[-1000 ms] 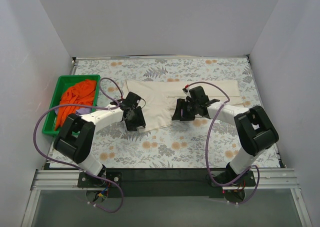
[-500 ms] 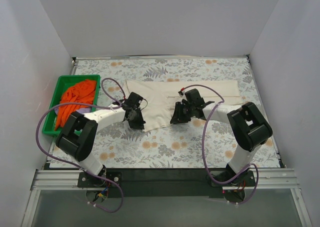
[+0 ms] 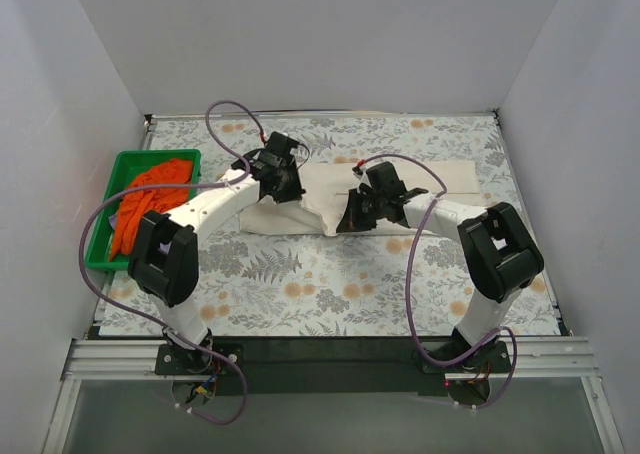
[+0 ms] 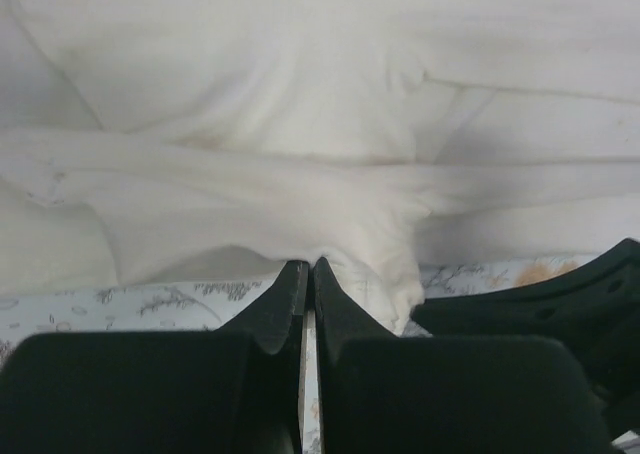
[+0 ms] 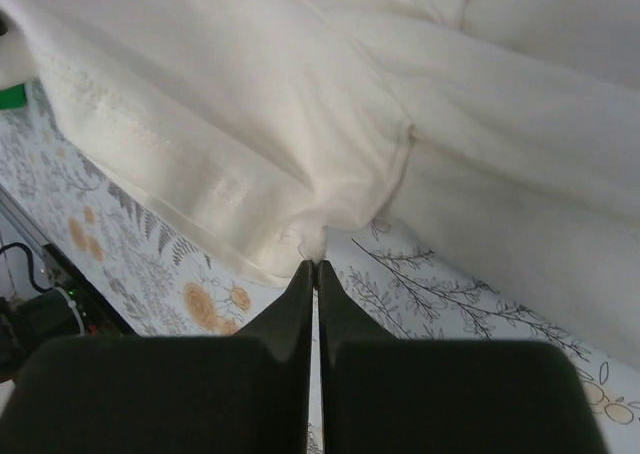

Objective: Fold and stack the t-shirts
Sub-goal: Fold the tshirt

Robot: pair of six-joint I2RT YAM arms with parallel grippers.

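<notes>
Floral table (image 3: 330,284) bears the cream shirt (image 3: 316,200); left end effector (image 4: 307,266) and right end effector (image 5: 314,264) are each pinched shut on its cloth.

We are seeing bright, even overhead light, soft shadows gathering in folds of the cream t-shirt (image 4: 300,184) just ahead of the left gripper (image 4: 308,266), its black fingers (image 4: 268,319) blurring behind the tips

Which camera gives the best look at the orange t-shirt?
The top external view. There the orange t-shirt lies crumpled in the green tray at the far left, in full sight. Both wrist views are filled with the cream t-shirt and show nothing of the orange one.
</notes>
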